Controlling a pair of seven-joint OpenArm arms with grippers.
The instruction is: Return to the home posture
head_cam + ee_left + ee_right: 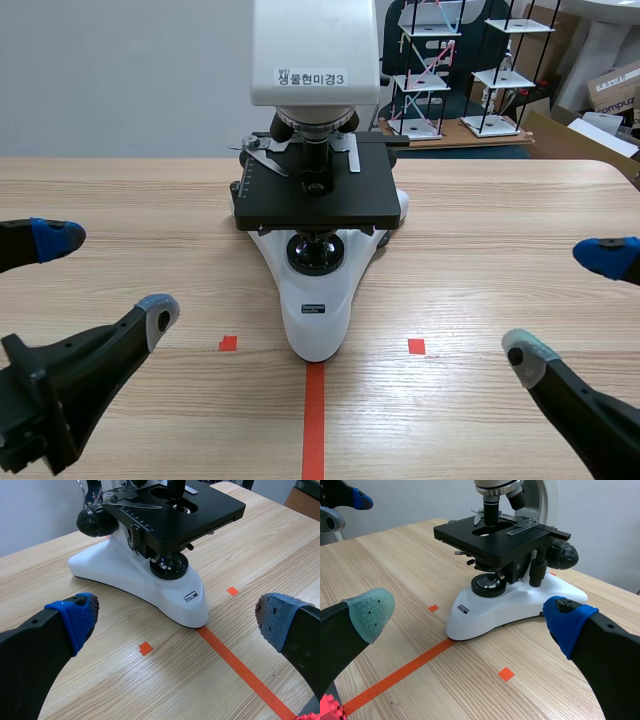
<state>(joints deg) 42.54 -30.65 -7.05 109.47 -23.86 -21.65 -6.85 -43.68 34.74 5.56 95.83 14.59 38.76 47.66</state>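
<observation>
A white microscope [318, 290] with a black stage stands at the middle of the wooden table, its base toward the near edge. My left gripper [108, 275] hangs low at the left, open and holding nothing. My right gripper [566, 305] hangs low at the right, open and holding nothing. In the left wrist view the microscope [145, 575] stands ahead of the open gripper [177, 625]. In the right wrist view the microscope [510, 605] is ahead of the open gripper [469, 617], and the left arm's fingertips [360, 501] show beyond it.
Behind the table stand white shelf-like frame models [440, 70] and cardboard boxes [612, 90]. A small red brick corner [327, 707] shows under my right gripper. Bare wood lies on both sides of the microscope.
</observation>
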